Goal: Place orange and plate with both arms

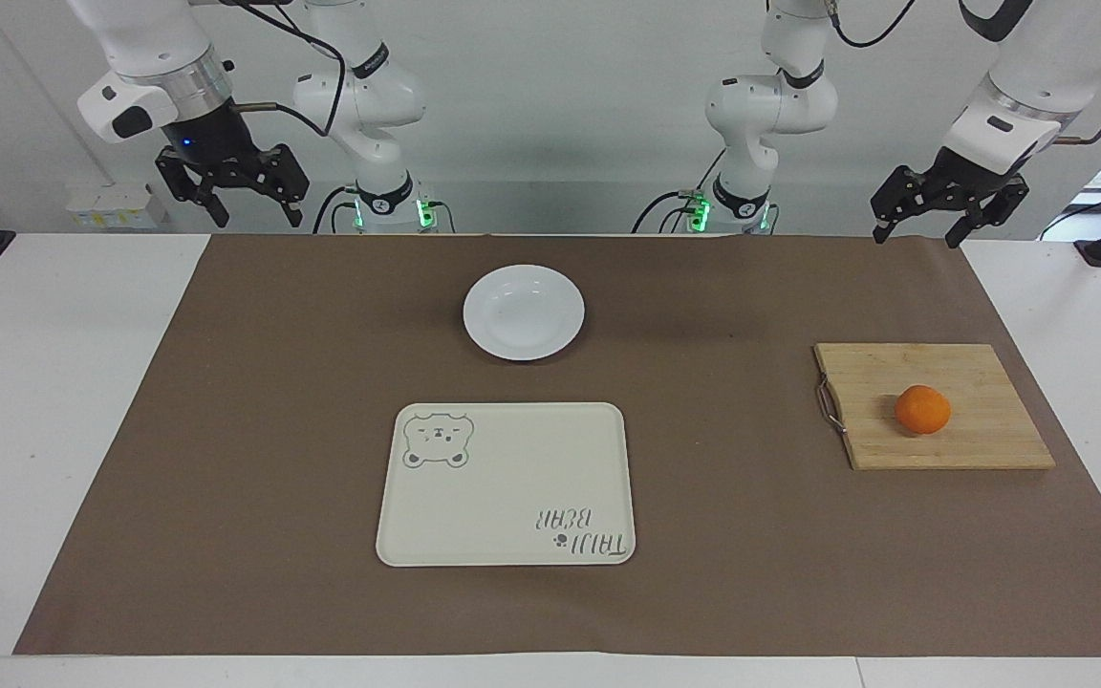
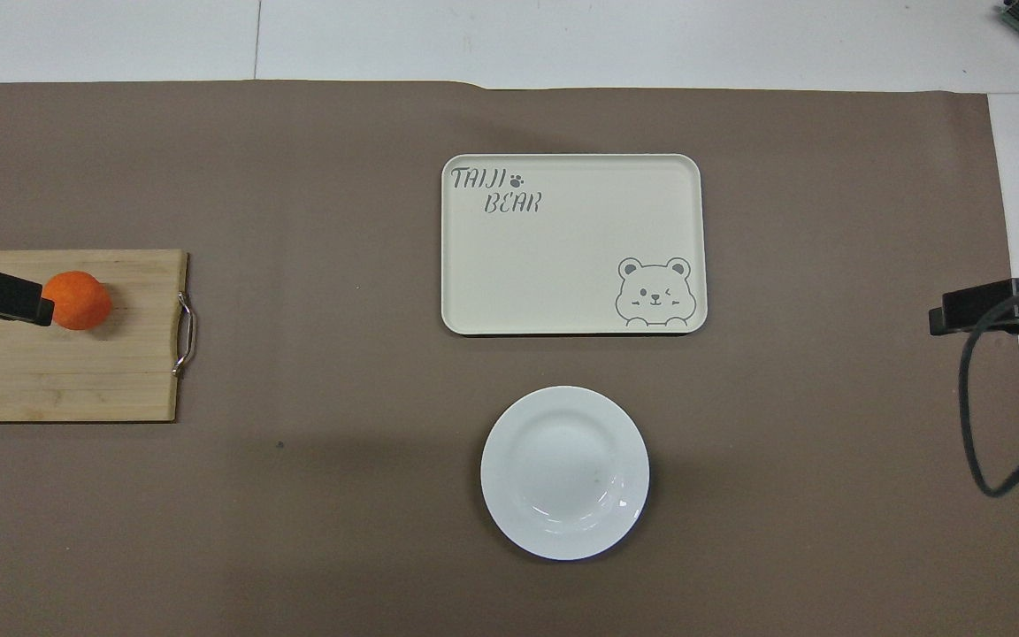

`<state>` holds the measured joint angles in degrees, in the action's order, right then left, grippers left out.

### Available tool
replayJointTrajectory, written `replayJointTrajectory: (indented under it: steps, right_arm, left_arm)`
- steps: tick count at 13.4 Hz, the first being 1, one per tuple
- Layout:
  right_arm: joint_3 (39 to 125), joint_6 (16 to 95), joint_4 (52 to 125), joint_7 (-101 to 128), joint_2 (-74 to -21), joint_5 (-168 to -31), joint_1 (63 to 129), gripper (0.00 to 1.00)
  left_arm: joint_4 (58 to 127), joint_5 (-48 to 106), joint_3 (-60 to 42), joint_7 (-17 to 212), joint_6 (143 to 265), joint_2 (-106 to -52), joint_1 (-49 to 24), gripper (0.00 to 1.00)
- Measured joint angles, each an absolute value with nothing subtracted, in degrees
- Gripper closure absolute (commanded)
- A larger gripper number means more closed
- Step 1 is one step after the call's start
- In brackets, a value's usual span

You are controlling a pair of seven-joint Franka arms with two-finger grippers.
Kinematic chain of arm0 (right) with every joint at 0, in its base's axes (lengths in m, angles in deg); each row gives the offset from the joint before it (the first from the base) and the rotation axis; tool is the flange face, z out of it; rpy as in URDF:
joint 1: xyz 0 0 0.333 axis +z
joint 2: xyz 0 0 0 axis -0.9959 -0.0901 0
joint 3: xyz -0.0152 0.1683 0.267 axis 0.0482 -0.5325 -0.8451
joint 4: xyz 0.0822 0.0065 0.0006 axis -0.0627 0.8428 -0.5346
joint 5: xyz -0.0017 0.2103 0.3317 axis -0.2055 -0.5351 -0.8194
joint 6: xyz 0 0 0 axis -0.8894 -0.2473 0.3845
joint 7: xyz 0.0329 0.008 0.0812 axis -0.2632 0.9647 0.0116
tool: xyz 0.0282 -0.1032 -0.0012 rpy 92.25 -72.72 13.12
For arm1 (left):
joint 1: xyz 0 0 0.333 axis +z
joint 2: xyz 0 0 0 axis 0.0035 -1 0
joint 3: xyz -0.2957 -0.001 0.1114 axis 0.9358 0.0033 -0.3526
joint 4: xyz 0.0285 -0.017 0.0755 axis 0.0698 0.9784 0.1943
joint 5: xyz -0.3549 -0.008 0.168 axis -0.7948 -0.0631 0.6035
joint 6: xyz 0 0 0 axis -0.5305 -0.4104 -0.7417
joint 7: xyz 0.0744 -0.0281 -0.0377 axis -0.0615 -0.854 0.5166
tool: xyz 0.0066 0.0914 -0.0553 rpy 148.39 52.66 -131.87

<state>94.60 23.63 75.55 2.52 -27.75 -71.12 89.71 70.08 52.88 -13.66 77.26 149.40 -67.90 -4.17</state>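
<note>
Cream tray reads "TAIJI BEAR" w/ paw mark (bear drawing at one corner).

White table under a brown mat, wooden board below the raised left gripper, plate and bear tray mid-mat between both claws

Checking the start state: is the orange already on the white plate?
No, the orange sits on the wooden cutting board toward the left arm's end; the plate holds nothing.
</note>
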Motion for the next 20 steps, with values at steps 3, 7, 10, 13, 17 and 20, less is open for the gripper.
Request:
replayJointTrajectory:
  steps: [3,7,10,13,17,20]
  right_arm:
    - [94.6,23.63,75.57,2.52,-27.75,-71.12,89.71,0.0]
    - [94.6,23.63,75.57,2.52,-27.75,-71.12,89.71,0.0]
    - [94.6,23.63,75.57,2.52,-27.75,-71.12,89.71,0.0]
    - [94.6,23.63,75.57,2.52,-27.75,-71.12,89.71,0.0]
    - [94.6,23.63,75.58,2.52,-27.75,-71.12,89.71,0.0]
    - [94.6,23.63,75.61,2.52,-27.75,-71.12,89.71,0.0]
  left_arm:
    - [70.08,52.88,-13.29,77.25,149.42,-67.9,-4.31,0.0]
    - [70.08,52.88,-13.01,77.25,149.42,-67.9,-4.34,0.0]
    - [70.08,52.88,-13.1,77.29,149.42,-67.9,-4.32,0.0]
    - [70.08,52.88,-13.32,77.27,150.43,-67.9,-4.22,0.0]
    - [70.08,52.87,-14.0,77.13,151.7,-67.9,-4.14,0.0]
    - [70.08,52.87,-14.03,77.12,151.78,-67.9,-4.14,0.0]
